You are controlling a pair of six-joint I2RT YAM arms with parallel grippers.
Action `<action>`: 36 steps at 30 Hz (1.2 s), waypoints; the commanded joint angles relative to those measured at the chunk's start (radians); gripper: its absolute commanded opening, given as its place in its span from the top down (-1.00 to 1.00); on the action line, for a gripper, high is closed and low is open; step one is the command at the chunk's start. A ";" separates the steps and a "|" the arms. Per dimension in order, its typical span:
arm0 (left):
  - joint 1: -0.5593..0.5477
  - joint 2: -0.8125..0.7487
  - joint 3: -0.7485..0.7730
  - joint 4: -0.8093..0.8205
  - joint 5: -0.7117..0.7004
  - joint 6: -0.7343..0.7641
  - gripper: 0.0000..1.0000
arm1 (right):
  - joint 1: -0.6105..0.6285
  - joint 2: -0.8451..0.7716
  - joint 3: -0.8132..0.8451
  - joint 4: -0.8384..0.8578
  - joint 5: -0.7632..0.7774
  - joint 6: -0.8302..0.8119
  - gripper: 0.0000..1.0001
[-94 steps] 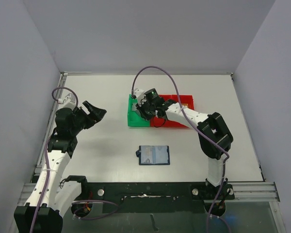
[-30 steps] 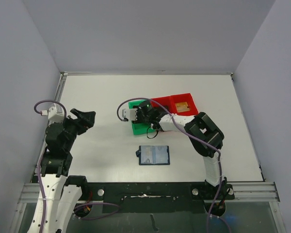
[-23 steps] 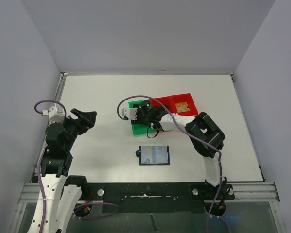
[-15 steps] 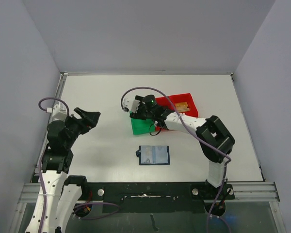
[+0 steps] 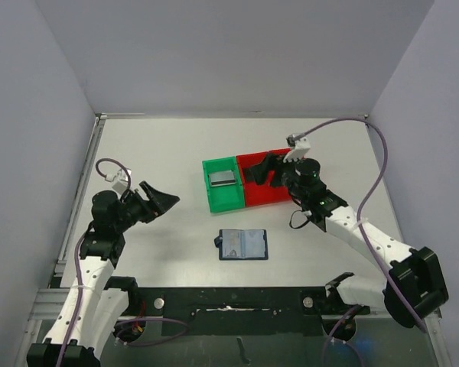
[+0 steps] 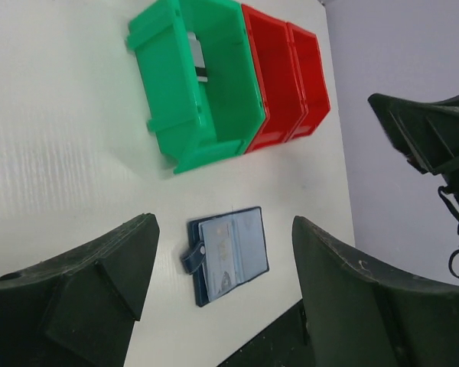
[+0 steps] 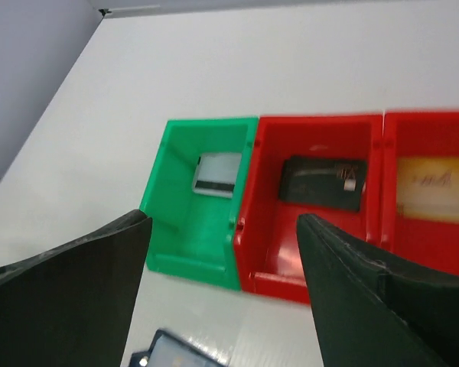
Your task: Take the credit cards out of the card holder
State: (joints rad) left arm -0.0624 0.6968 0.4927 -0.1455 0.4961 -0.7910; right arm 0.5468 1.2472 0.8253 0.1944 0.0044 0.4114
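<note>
The card holder (image 5: 243,245) lies open and flat on the white table, dark navy with light blue inner panels and a strap on its left; it also shows in the left wrist view (image 6: 228,254). A silver-grey credit card (image 7: 216,174) lies in the green bin (image 7: 190,229). A black card (image 7: 321,182) lies in the red bin (image 7: 271,252) beside it, and a gold-tan card (image 7: 436,189) in the second red bin. My right gripper (image 5: 262,170) hovers open over the red bins, holding nothing. My left gripper (image 5: 168,200) hangs open left of the card holder, empty.
The green bin (image 5: 223,183) and red bins (image 5: 264,191) stand side by side behind the card holder. Grey walls close in the table on three sides. The black mounting rail (image 5: 237,300) runs along the near edge.
My right gripper opened, left the green bin and swung right over the red bins; the silver card now lies in the green bin, which still sits slightly turned. My left gripper shifted slightly toward the middle.
</note>
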 commanded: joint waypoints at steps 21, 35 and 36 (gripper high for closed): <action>-0.587 0.372 0.050 0.167 -0.195 0.007 -0.05 | 0.141 -0.095 -0.420 0.062 -0.164 0.634 0.09; -0.669 0.496 0.077 0.215 -0.224 -0.011 0.07 | 0.194 0.059 -0.436 0.149 -0.181 0.720 0.31; -0.673 0.507 0.082 0.212 -0.224 -0.007 0.08 | 0.197 0.066 -0.436 0.148 -0.179 0.723 0.32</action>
State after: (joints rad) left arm -0.7193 1.1728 0.5156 0.0044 0.2867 -0.8047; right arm 0.7261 1.2881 0.3904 0.2649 -0.1772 1.1011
